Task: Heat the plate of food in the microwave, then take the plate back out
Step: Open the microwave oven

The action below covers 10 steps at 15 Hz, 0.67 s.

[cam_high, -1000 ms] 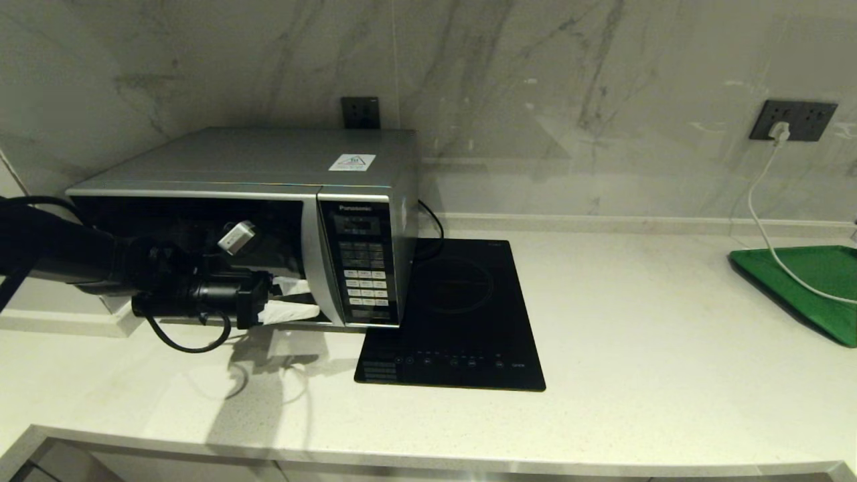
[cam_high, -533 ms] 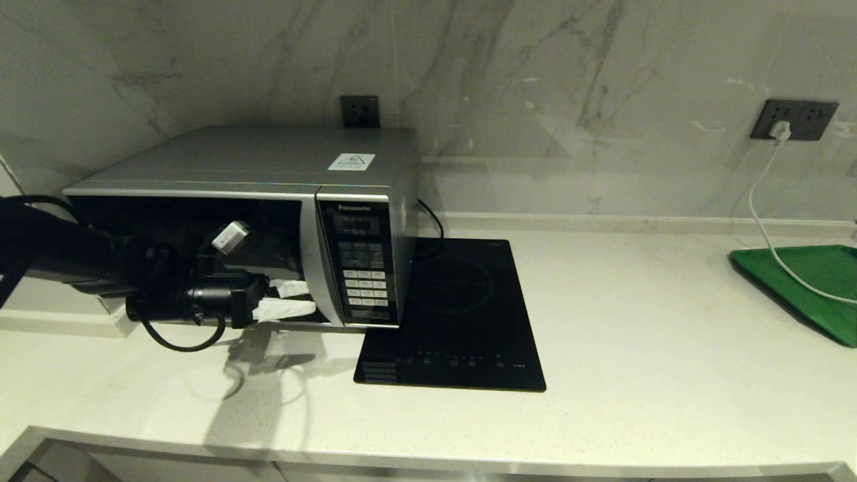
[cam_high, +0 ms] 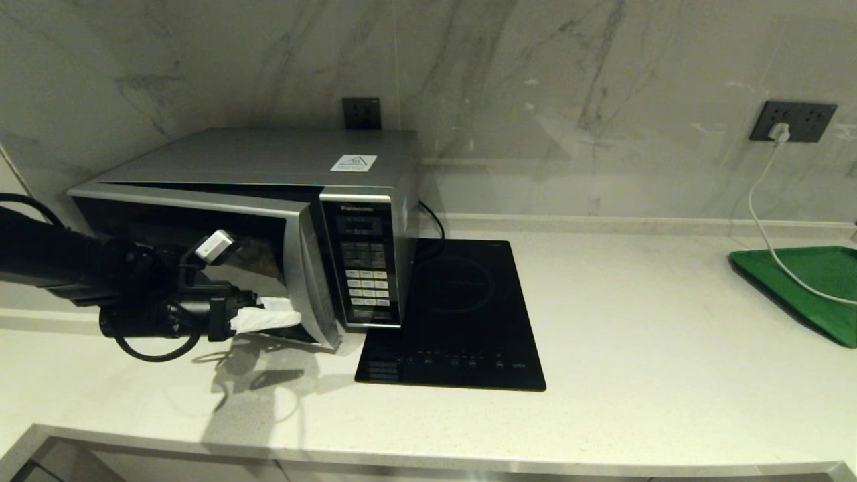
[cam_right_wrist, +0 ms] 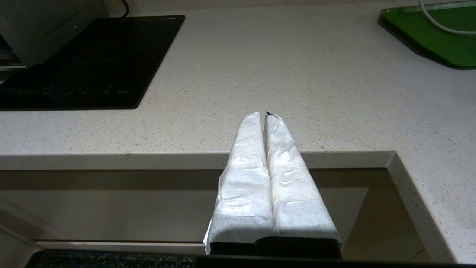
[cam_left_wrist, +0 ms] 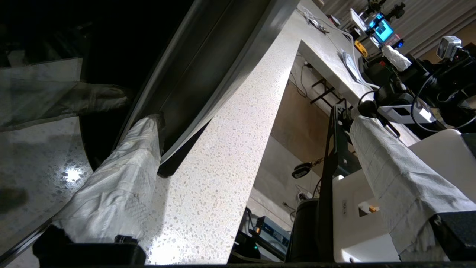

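The silver-grey microsoft-free Panasonic microwave (cam_high: 268,161) stands at the back left of the counter. Its dark glass door (cam_high: 201,224) hangs ajar, the handle side swung out toward me. My left gripper (cam_high: 268,316) is open at the door's lower handle edge. One white-wrapped finger (cam_left_wrist: 122,167) lies against that edge, and the other finger (cam_left_wrist: 390,167) stands far off it in the air. The plate of food does not show in any view. My right gripper (cam_right_wrist: 264,115) is shut on nothing, parked over the counter's front edge and out of the head view.
A flat black hob (cam_high: 455,314) lies just right of the microwave. A green tray (cam_high: 810,281) sits at the far right with a white cable (cam_high: 763,221) running across it from a wall socket. The pale counter (cam_high: 636,375) spreads between hob and tray.
The microwave door was shut and now stands ajar. My left gripper has drawn back toward me and to the left, bringing the door's handle edge with it.
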### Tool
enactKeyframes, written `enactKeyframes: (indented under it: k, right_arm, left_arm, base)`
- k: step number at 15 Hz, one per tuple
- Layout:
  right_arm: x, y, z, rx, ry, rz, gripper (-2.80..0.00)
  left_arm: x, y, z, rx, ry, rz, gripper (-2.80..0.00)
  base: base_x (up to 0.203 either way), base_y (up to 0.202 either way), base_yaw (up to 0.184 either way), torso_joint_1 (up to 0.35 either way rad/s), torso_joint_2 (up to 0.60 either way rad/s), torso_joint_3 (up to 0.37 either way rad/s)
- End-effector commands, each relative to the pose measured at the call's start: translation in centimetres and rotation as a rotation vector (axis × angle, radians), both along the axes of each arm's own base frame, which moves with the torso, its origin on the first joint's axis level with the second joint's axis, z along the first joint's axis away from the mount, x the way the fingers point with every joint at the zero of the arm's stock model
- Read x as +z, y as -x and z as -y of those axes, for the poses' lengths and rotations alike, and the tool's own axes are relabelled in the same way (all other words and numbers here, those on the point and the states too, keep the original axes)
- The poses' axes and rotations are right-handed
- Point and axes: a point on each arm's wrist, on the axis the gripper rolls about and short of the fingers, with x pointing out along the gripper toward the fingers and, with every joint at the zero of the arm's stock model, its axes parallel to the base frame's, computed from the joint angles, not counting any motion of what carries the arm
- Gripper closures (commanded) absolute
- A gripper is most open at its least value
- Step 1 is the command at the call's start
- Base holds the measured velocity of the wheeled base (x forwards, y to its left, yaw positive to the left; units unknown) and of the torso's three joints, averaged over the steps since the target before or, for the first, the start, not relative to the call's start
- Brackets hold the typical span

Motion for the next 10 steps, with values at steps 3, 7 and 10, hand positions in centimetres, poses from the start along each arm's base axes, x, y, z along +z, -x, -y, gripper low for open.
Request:
enactKeyframes:
  k: [3,7,10]
  right_arm:
    - [0.0,0.0,0.0,0.0,0.0,-0.001,0.0]
    - [0.0,0.0,0.0,0.0,0.0,0.0,0.0]
    - [0.0,0.0,0.0,0.0,0.0,0.001,0.0]
  left_arm:
    - [0.6,2.7,-4.1,0.138,-0.037,0.014,-2.8]
    - [2.0,8.0,-10.6,0.414,-0.134,0.06,-2.8]
    - [4.0,13.0,-13.3,0.641,-0.316,0.092,-2.8]
  base:
    - [0.0,0.0,0.0,0.0,0.0,0.0]
    - [0.0,0.0,0.0,0.0,0.0,0.0]
    - [0.0,0.0,0.0,0.0,0.0,0.0]
